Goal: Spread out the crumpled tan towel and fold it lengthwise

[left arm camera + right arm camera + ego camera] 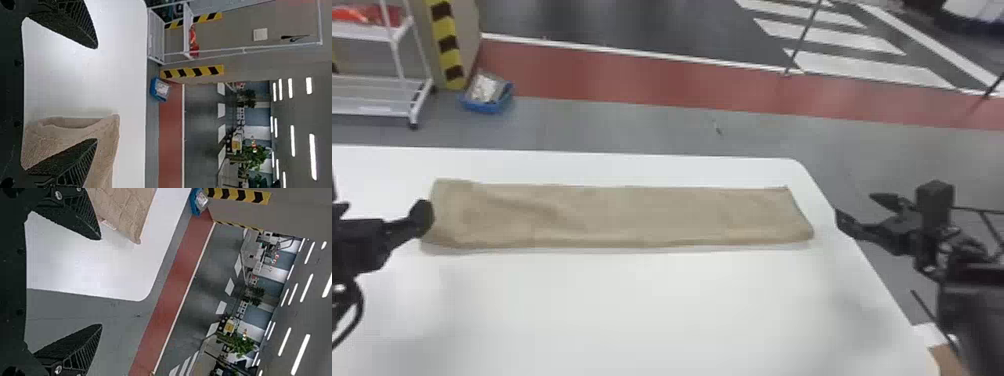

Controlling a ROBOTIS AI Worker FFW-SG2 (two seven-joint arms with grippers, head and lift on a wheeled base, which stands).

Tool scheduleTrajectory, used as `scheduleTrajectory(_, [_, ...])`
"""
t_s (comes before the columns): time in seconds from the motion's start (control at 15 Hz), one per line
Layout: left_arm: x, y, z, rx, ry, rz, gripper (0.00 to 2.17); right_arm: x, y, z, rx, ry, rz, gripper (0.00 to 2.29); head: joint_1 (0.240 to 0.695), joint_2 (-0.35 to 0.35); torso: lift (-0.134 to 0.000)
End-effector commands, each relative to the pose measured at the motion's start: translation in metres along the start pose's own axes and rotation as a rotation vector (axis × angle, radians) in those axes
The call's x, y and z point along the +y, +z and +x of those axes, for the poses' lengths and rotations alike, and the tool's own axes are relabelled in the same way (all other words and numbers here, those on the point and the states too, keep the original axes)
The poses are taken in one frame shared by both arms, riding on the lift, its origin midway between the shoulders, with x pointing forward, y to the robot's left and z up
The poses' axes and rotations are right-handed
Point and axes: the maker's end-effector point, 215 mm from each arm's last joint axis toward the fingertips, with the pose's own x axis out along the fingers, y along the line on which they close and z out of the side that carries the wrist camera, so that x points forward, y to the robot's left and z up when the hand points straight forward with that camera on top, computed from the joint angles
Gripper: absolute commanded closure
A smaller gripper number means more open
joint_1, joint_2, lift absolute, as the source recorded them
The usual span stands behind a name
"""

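Note:
The tan towel (632,215) lies as a long, narrow folded strip across the table, its left part slightly wrinkled. My left gripper (379,215) is at the towel's left end, one finger overlapping that edge in the head view. In the left wrist view the left gripper (97,94) is open, with one finger in front of the towel (105,149) and nothing held. Off the towel's right end, by the table's right edge, is my right gripper (854,212). The right wrist view shows the right gripper (101,282) open and apart from the towel (125,211).
The white table (632,310) has its right edge below the right gripper. On the floor beyond stand a blue bin (488,104) and a white wheeled rack (377,95), beside a striped yellow-and-black post (448,45).

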Motion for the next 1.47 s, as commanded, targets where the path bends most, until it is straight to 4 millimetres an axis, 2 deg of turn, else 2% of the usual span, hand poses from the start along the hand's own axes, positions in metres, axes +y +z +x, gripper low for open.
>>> scheduleTrajectory(0.0, [-0.001,-0.018,-0.004,0.087,-0.056,-0.080,0.09,-0.006,-0.020,-0.015,0.042,0.005,0.062,0.14,0.695,-0.294,-0.124])
scheduleTrajectory(0.13, [-0.006,-0.019,-0.005,0.099,-0.094,-0.121,0.16,0.000,-0.038,-0.026,0.068,0.033,0.134,0.27,0.695,-0.318,-0.124])
scheduleTrajectory(0.27, [-0.011,-0.019,-0.006,0.099,-0.129,-0.145,0.19,0.012,-0.046,-0.032,0.070,0.086,0.164,0.34,0.695,-0.330,-0.124])
scheduleTrajectory(0.4, [-0.012,-0.021,-0.005,0.100,-0.132,-0.150,0.19,0.034,-0.043,-0.031,0.049,0.156,0.204,0.35,0.695,-0.338,-0.124])
scheduleTrajectory(0.53, [-0.013,-0.019,-0.004,0.088,-0.135,-0.156,0.18,0.057,-0.046,-0.027,0.061,0.224,0.232,0.47,0.695,-0.323,-0.124])
scheduleTrajectory(0.73, [-0.016,-0.026,-0.003,0.091,-0.148,-0.159,0.18,0.082,-0.039,-0.013,0.080,0.294,0.253,0.47,0.695,-0.303,-0.124])
scheduleTrajectory(1.0, [-0.034,-0.024,-0.009,0.065,-0.227,-0.182,0.17,0.108,-0.035,-0.004,0.079,0.344,0.251,0.56,0.695,-0.276,-0.124])
scheduleTrajectory(1.13, [-0.044,-0.027,-0.011,0.069,-0.253,-0.185,0.18,0.114,-0.035,-0.003,0.083,0.361,0.250,0.65,0.695,-0.271,-0.124])
scheduleTrajectory(1.4, [-0.058,-0.031,-0.014,0.075,-0.287,-0.174,0.20,0.108,-0.026,-0.007,0.065,0.364,0.254,0.65,0.695,-0.281,-0.124])
